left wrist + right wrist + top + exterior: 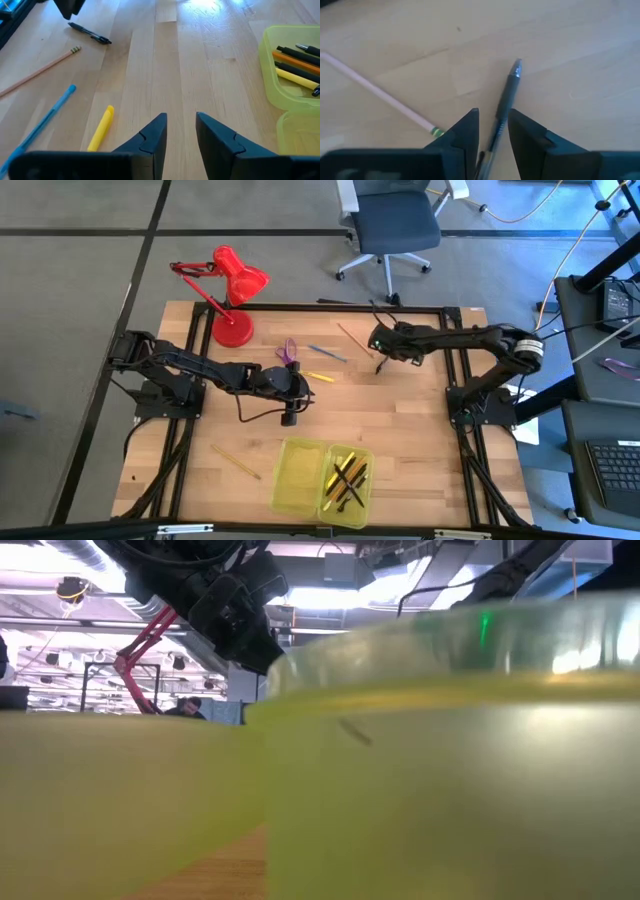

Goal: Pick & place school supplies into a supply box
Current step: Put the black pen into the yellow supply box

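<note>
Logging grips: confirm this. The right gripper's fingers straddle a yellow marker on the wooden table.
Wrong in one respect: the right gripper straddles a slim black pen, not a yellow marker, as the right wrist view shows. It does lie on the wooden table.

You see a red desk lamp (233, 290) standing near the far left corner of the wooden table (420, 430). Its round foot sits on the wood and its shade points toward the right. Behind the table you see a gray office chair (392, 225) on the floor. On your right there is a dark desk with a keyboard (612, 476).
</note>
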